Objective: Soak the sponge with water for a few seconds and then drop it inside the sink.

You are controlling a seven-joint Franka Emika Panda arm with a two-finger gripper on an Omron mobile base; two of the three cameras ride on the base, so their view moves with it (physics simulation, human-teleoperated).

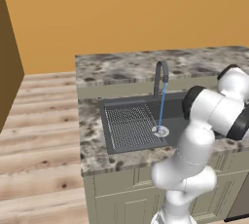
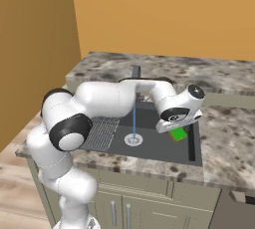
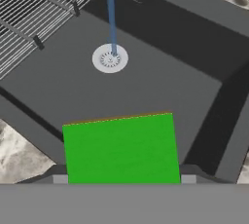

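Sponge, bright green and flat with a thin brown edge along its far side, sits pinched in our end effector, whose fingers press against its two sides in the hand view. In the right base view we see the same sponge as a small green patch just under the end effector, hanging over the right part of the sink and clear of its floor. The water runs as a thin blue stream well apart from the sponge, falling straight onto the round pale drain. From the left base view we follow the water from the tip of the dark arched faucet down to the drain. The sink is a dark grey basin, and its ribbed grid drainboard lies on the left side, beside the drain. Around the basin spreads our speckled stone worktop, with pale cabinet doors below it, an orange wall behind, and a wooden floor to the left.
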